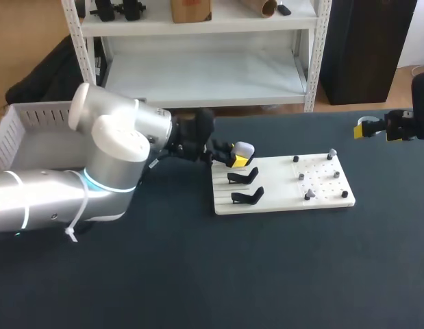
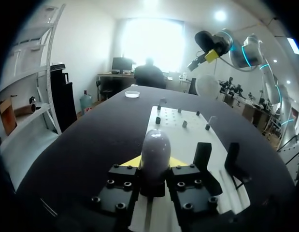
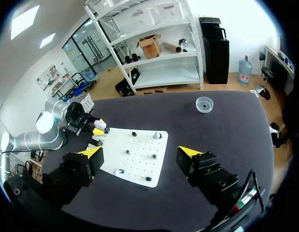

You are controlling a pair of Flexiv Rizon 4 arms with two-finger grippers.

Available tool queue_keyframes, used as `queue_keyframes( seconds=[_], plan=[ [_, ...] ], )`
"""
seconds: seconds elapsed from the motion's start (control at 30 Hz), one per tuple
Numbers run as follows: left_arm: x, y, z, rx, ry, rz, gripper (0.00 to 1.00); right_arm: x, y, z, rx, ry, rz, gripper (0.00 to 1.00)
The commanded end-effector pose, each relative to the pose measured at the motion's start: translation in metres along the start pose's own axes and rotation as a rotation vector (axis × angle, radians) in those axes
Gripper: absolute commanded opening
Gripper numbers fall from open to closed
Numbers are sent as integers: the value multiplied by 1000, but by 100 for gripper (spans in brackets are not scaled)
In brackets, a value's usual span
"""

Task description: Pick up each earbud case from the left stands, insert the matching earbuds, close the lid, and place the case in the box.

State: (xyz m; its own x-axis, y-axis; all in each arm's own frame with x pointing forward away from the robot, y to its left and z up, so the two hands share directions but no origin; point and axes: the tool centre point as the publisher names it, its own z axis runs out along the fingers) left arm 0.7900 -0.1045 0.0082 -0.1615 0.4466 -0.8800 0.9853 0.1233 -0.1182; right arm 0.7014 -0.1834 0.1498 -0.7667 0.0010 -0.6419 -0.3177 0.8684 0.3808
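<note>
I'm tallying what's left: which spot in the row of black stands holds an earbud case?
The far end of the row: the earbud case is there, held by the left gripper. The middle stand and the near stand are both bare.

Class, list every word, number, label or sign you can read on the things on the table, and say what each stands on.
No text on the table can be read.
The earbud case held in the left tool: plain, no print shows.
The white board and its black stands: no marks.
The white box: no label shows.
</note>
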Motion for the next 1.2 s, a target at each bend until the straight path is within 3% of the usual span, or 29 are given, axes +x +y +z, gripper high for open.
queue_keyframes(
  seconds=[0.03, 0.37, 0.6, 0.73, 0.9, 1.2],
  plan=[
    [-1, -1, -4, 2, -5, 6, 0, 0, 0, 0, -2, 0, -1, 100],
    [-24, -9, -26, 31, -77, 51, 0, 0, 0, 0, -2, 0, -1, 100],
    [-51, -20, -44, 92, -74, 127, 0, 0, 0, 0, -2, 0, -1, 100],
    [-71, -23, -48, 89, -46, 179, 0, 0, 35, 20, -4, 52, -60, 100],
    [-90, -31, -49, 68, 14, 262, 0, 3, 77, 46, -31, 44, -55, 100],
    [-109, -36, -48, 59, -13, 300, 0, 9, 129, 77, -94, 59, -87, 100]
  ],
)
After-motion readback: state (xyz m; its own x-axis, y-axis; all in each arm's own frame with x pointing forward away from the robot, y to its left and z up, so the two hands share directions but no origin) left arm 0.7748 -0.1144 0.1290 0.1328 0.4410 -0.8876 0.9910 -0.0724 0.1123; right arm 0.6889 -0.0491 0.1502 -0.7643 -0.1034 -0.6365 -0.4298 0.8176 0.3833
